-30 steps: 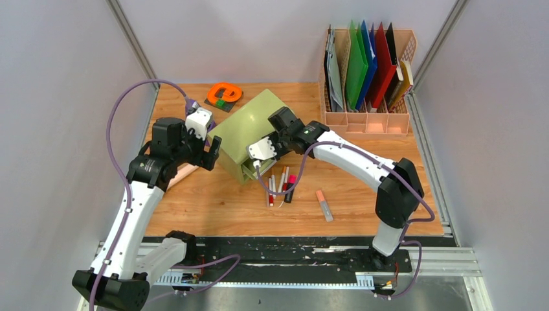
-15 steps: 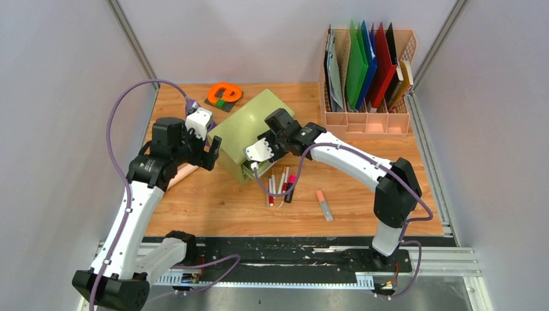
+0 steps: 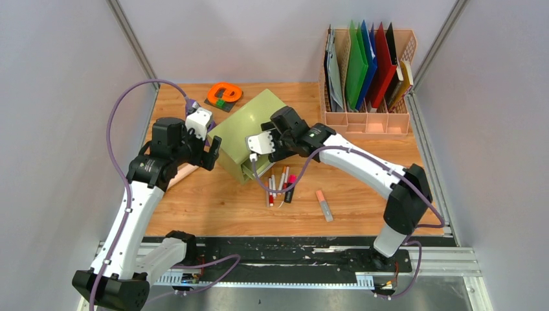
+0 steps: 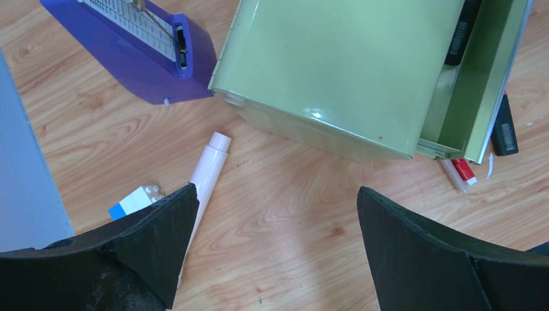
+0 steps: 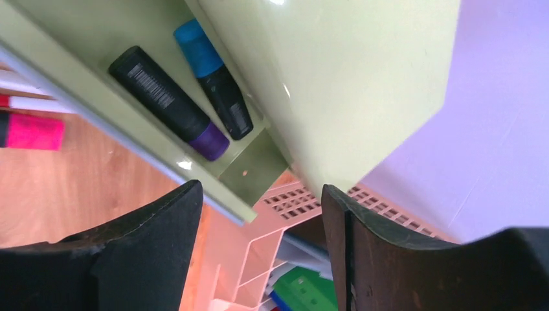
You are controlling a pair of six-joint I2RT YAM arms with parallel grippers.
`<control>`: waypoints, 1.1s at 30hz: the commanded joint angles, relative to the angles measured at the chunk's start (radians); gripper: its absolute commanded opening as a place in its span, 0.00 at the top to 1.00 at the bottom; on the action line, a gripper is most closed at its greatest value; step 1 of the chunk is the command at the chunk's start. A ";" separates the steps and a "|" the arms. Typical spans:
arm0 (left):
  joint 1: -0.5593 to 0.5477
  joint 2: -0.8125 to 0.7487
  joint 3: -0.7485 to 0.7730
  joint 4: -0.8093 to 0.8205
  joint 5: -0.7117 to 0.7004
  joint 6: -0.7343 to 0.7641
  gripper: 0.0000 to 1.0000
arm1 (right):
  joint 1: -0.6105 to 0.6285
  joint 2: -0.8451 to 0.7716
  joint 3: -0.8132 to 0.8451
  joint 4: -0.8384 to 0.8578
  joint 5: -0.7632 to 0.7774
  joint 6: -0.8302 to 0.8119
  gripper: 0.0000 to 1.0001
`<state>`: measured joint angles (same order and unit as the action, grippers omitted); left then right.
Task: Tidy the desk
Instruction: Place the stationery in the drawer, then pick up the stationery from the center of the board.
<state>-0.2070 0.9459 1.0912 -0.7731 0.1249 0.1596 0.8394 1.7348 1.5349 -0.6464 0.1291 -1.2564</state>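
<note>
Roughly mid-job. Desk (image 3: 362,188) lies under the green chest (image 3: 249,126), which stands on it with its drawer (image 5: 78,32) pulled out on the near side.

- Right gripper (image 5: 262,188): hangs just above the chest's open drawer, jaws spread, nothing between them. Likely placed there because the drawer is the drop point.
- In the chest's drawer: a black marker with a purple cap (image 5: 168,103) and a blue-capped marker (image 5: 213,78), lying side by side along its length.
- Left gripper (image 4: 275,194): jaws spread wide and empty, hovering just left of the chest. Could be there to steady the chest or to start on that side's clutter; I cannot tell which.
- Left of the chest: a pale tube (image 4: 207,162), a small blue-and-white block (image 4: 133,201), a purple item (image 4: 136,52) touching the chest's back corner.
- Just in front of the chest: a bunch of pens (image 3: 280,184); farther right of it, an orange marker (image 3: 324,204).

Judgement: loose pens go in next.
</note>
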 commanded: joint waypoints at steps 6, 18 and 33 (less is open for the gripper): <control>0.007 -0.006 0.019 0.021 -0.013 0.017 0.00 | -0.091 -0.287 -0.197 -0.057 -0.148 0.565 0.25; 0.008 0.010 0.020 0.018 -0.017 0.017 0.00 | -0.333 -0.361 -0.478 -0.182 -0.578 0.883 0.20; 0.008 -0.010 0.004 0.020 -0.018 0.018 0.00 | -0.332 -0.189 -0.597 -0.069 -0.529 0.940 0.22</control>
<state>-0.2070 0.9573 1.0912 -0.7731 0.1101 0.1627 0.5034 1.5200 0.9577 -0.7834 -0.4187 -0.3393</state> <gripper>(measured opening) 1.000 0.789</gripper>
